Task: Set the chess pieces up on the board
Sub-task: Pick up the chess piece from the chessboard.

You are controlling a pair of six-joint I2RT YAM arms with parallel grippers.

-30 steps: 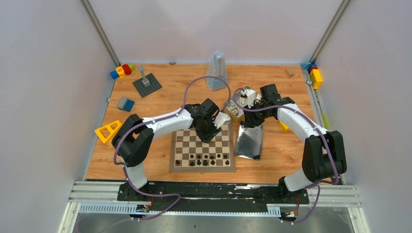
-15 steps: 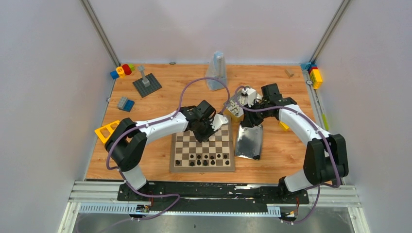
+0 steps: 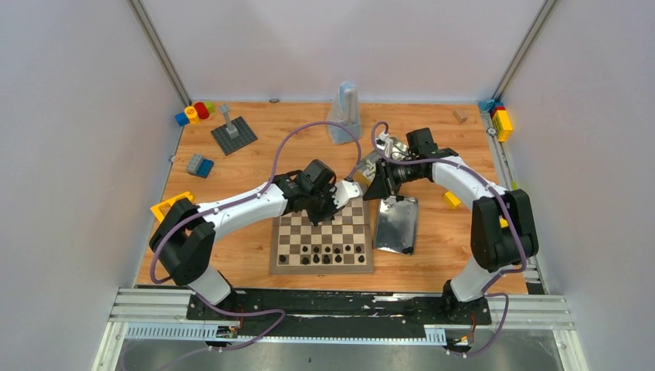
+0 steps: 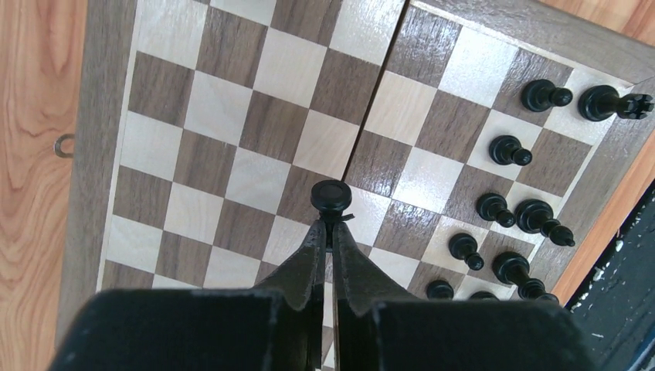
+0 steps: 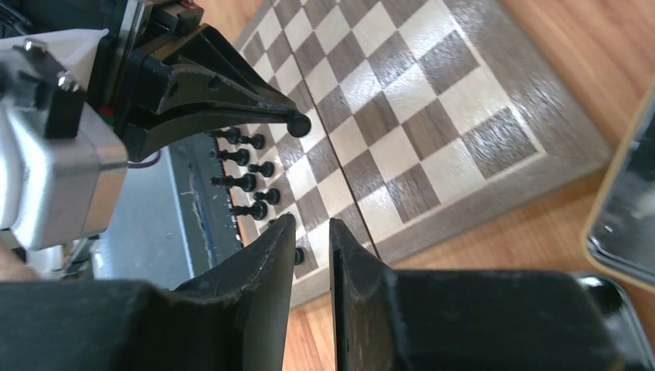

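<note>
a black pawn [image 4: 330, 195] is being pinched by the left gripper [image 4: 330, 226] over the board [image 4: 232, 166]; the right gripper [image 5: 311, 226] is being held narrowly parted, empty.

My left arm [image 3: 239, 207] stretches forward and to the right across the table. At its end my left gripper [image 4: 332, 226] points downward, with its jaws pinched tight on the thin neck of a black chess piece [image 4: 330, 195]. My right arm [image 3: 463, 175] bends in toward the middle with the wrist turned left, so my right gripper [image 5: 311, 224] faces the left one, near but apart, its two fingers a narrow gap apart with nothing between them.
</note>
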